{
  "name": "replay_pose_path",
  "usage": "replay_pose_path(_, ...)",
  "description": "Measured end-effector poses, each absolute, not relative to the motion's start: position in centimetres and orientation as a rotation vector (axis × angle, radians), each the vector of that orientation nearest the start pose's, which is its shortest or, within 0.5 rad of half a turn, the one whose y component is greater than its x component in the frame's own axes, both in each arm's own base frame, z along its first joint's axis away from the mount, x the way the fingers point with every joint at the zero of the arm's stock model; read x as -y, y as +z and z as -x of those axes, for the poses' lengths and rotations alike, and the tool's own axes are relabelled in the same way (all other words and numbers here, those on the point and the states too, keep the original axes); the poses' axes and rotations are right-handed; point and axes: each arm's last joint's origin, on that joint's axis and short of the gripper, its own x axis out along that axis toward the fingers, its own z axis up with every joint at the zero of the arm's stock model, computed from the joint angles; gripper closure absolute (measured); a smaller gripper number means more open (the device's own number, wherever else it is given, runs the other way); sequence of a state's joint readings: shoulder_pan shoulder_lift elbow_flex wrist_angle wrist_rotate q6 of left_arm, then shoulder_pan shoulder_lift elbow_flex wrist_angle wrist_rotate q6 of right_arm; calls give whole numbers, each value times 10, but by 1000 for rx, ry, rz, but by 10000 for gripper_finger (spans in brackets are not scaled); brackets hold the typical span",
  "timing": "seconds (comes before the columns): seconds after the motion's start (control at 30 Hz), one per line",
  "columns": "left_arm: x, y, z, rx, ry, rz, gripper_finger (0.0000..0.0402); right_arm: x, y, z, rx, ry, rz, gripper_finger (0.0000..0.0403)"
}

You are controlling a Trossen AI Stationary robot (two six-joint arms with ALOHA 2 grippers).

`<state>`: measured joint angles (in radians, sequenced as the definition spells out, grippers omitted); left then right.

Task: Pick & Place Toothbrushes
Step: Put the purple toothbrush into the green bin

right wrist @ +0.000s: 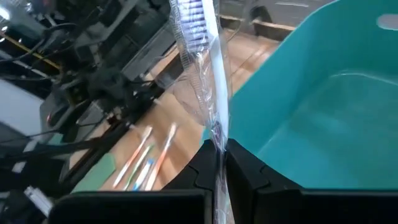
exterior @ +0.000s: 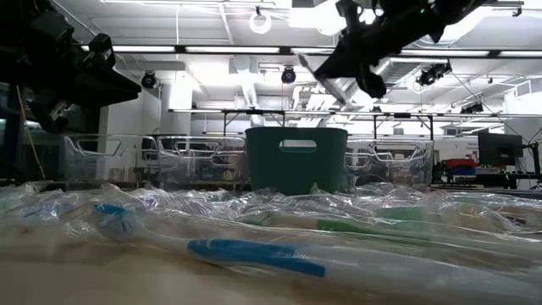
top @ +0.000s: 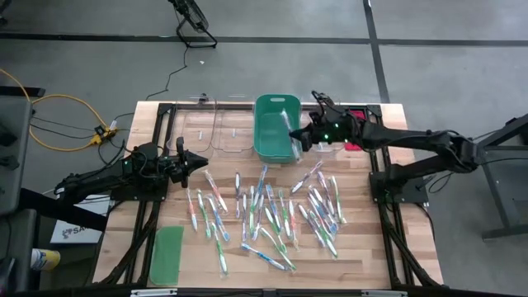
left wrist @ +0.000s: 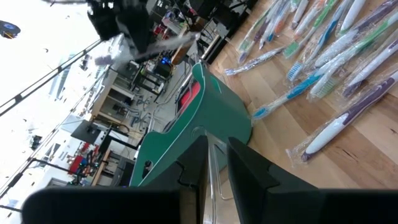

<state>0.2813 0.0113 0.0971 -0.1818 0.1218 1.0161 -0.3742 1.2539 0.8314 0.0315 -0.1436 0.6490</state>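
Toothbrushes (top: 276,216), dozens in clear wrappers, lie scattered across the middle of the wooden desk (top: 363,247), from centre out toward 4 o'clock and 7 o'clock. One wrapped toothbrush (right wrist: 208,68) is off the pile, pinched between the right fingers (right wrist: 239,171), which are closed narrow around its middle; its bristle head stands up and the wrapper hangs loose. Right gripper (top: 299,134) hovers at the 3 o'clock rim of the green bin (top: 276,128), which sits at about 12 o'clock on the desk.

Green bin: inside looks bare in the high and right wrist views, though its near wall hides part of the floor. Clear bins (top: 216,128) stand just beside it toward 10 o'clock; contents not readable, walls transparent. A red-pink lid (top: 355,115) shows at 1 o'clock, mostly hidden under the right arm. A flat green lid (top: 167,254) lies at 8 o'clock near the desk edge.

Left gripper (top: 198,162) waits at 9 o'clock, above the desk just beside the pile's edge; left fingers (left wrist: 245,171) stand close together with a thin gap, nothing between them.

Low view: near toothbrushes blur into a heap of wrapping; individual colours mostly unreadable. The held toothbrush shows only as a pale streak there.
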Motion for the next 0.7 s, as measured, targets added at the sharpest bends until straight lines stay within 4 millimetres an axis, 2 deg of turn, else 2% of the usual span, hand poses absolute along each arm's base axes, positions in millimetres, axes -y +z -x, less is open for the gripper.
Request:
replay_pose_path(0.17, -22, 178, -88, -167, 97, -994, 346, 112, 266, -276, -226, -101, -656, 392)
replay_pose_path(0.23, -22, 178, -88, -167, 97, -994, 346, 119, 262, -282, -190, -72, -648, 392)
replay_pose_path(0.5, -22, 178, -88, -167, 97, -994, 346, 154, 230, -287, -162, -373, -826, 392)
replay_pose_path(0.7, -22, 178, -88, -167, 97, -994, 346, 161, 222, -287, -128, -516, -872, 392)
